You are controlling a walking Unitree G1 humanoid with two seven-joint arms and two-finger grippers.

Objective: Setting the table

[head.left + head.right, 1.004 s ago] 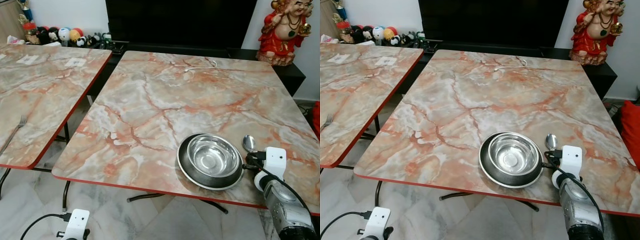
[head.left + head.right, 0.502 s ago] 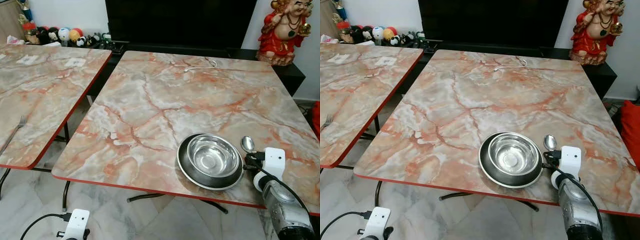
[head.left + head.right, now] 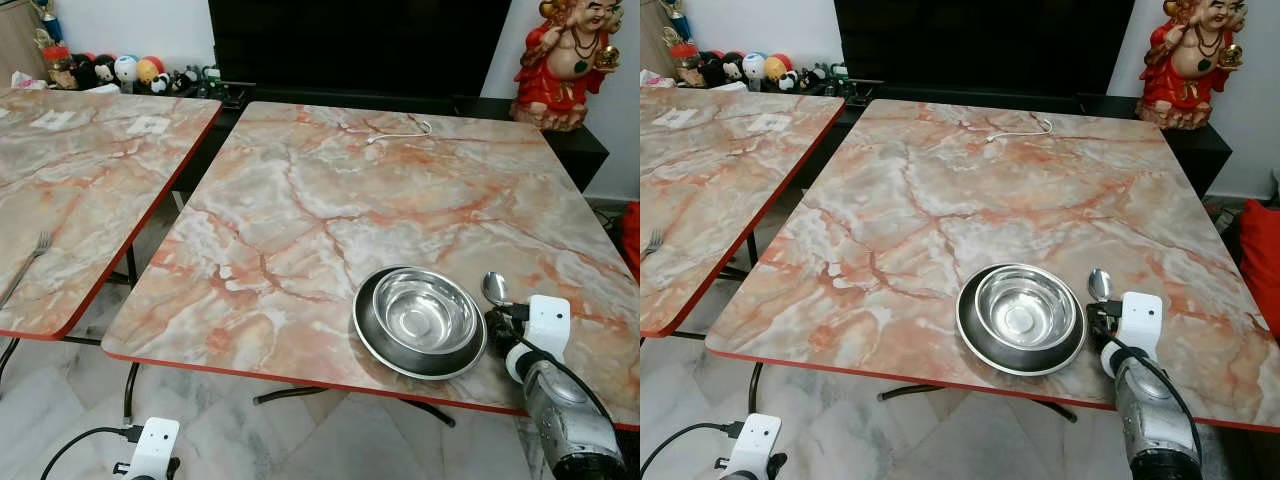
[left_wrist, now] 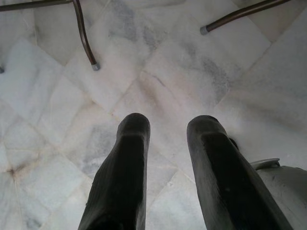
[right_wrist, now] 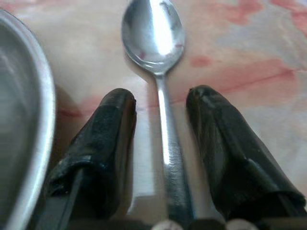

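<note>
The spoon lies on the marble table, just right of the steel bowl, near the front edge. Its handle runs straight back between the fingers of the right gripper, bowl end pointing away. The fingers stand apart, one on each side, not pinching it. The left gripper hangs open over the floor.

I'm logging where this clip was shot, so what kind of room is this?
Probably a home living or dining room: two marble-patterned folding tables, a big dark TV screen on a low cabinet, a red figurine, and a steel bowl with a spoon laid out.
</note>
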